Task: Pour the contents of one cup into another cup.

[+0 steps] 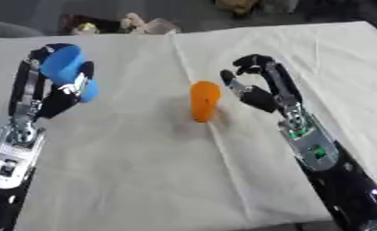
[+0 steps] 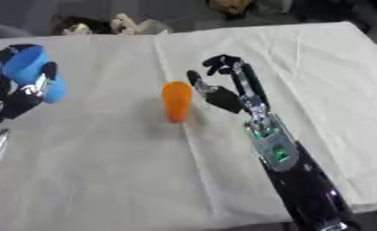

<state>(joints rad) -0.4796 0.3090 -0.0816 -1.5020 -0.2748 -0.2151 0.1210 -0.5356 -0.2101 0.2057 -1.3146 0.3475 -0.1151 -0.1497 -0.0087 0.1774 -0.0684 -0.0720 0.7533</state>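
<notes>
White cloth covers the tabletop (image 1: 144,171), and two cups are in play: one orange cup (image 1: 204,100) standing near the middle and one blue cup (image 1: 65,67) held up at the left, tilted, with the left hand (image 1: 62,92) curled round it. Pouring looks not yet done, since the cups are well apart, and the right hand (image 1: 259,88) hovers just beside the orange cup, fingers curved but holding nothing.

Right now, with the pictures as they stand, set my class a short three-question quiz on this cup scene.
1. True or false: the left hand holds the blue cup.
2. Which is true of the orange cup? A in the right hand; B on the white cloth, free; C beside the blue cup.
3. Fill in: the right hand is ____ beside the orange cup.

Key: 1 true; 2 B; 3 open.
</notes>
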